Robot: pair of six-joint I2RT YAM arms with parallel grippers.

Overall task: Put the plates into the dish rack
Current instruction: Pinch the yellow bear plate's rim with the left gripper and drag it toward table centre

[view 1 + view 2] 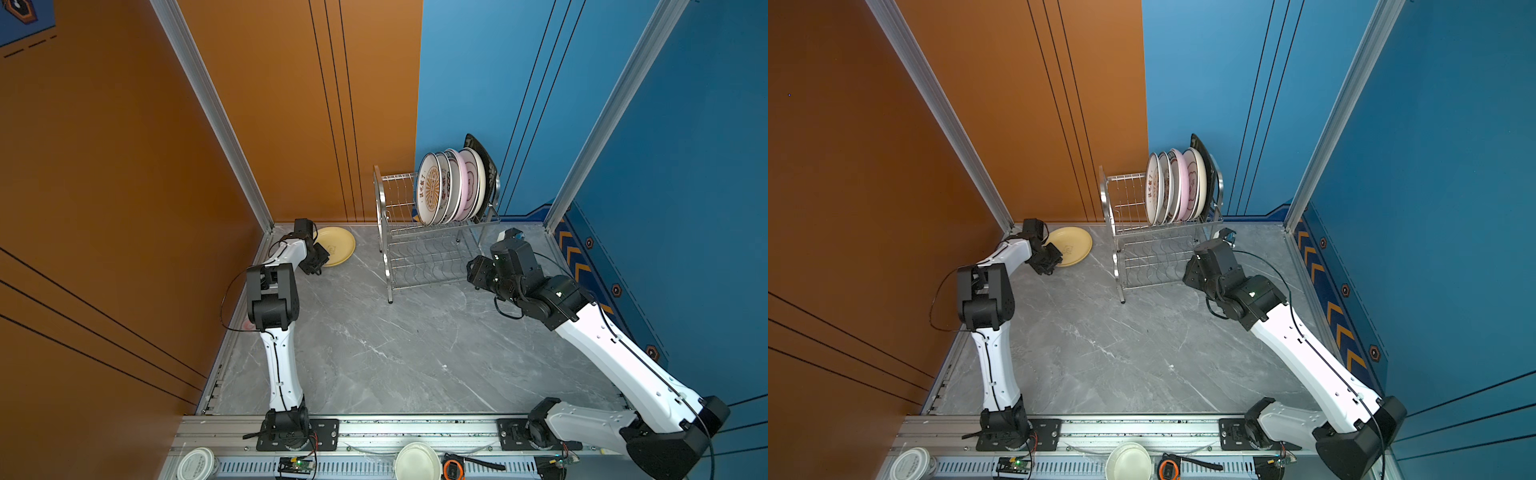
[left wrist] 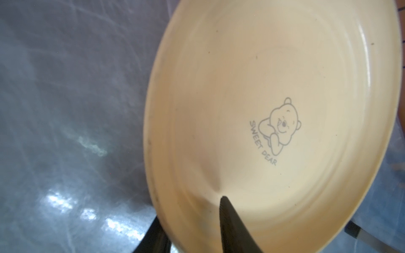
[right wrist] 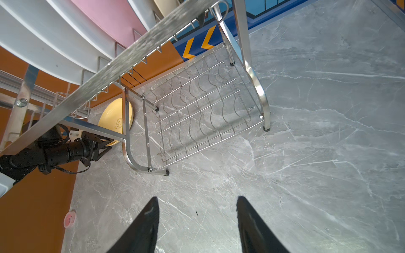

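Note:
A yellow plate point(image 1: 338, 245) point(image 1: 1073, 245) with a bear drawing lies on the grey table near the back left corner. My left gripper point(image 1: 320, 259) point(image 2: 190, 210) is closing on its near rim. One finger point(image 2: 230, 219) is over the inside of the plate point(image 2: 274, 87) and the other sits under the rim. The dish rack point(image 1: 390, 232) point(image 1: 1117, 249) stands at the back. Several plates point(image 1: 453, 187) point(image 1: 1175, 187) stand upright in its upper tier; the lower tier point(image 3: 197, 109) holds nothing. My right gripper point(image 3: 197, 198) point(image 1: 476, 272) hangs open and empty beside the rack's right end.
The orange wall runs close behind and left of the yellow plate point(image 3: 114, 116). Blue wall bounds the right side. A small pink roll point(image 3: 69, 219) lies by the left edge. Beyond the front rail sit a white lidded tub point(image 1: 195, 463) and a small white bowl point(image 1: 417, 461).

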